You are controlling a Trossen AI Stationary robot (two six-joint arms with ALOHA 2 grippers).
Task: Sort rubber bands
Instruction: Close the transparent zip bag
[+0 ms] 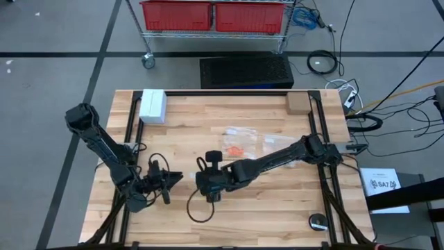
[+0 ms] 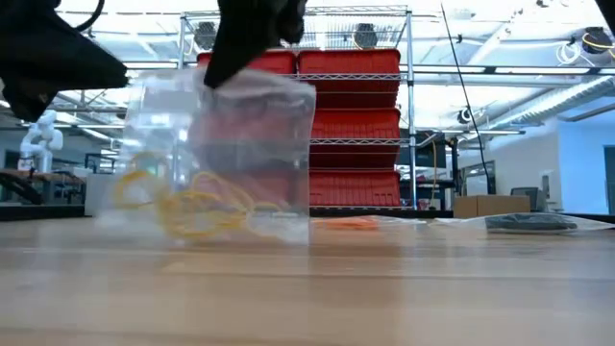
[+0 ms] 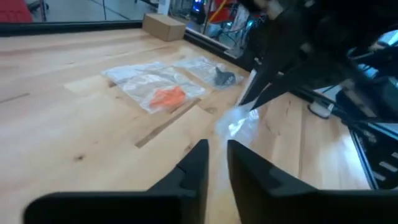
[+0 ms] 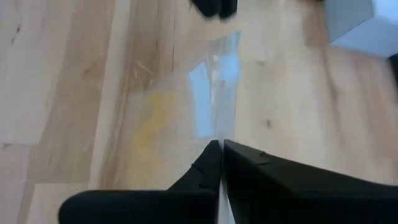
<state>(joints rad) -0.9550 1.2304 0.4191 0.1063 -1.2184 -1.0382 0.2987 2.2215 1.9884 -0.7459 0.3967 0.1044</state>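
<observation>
The right pincer [image 4: 221,144] pinches the clear bag's [image 2: 231,144] top edge; yellow rubber bands [image 2: 197,207] hang below, with the left pincer [image 3: 217,149], slightly spread, just beside.

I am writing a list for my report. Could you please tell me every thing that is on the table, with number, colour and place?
clear bag with yellow rubber bands: one, transparent, front middle, hanging from the right gripper
clear bags: a few, transparent, flat at table centre; one holds orange rubber bands, one something dark
white box: one, back left
cardboard box: one, brown, back right
round object: one, dark, front right corner
left gripper: fingers slightly apart, empty, front left, beside the hanging bag
right gripper: shut on the hanging bag's edge
</observation>
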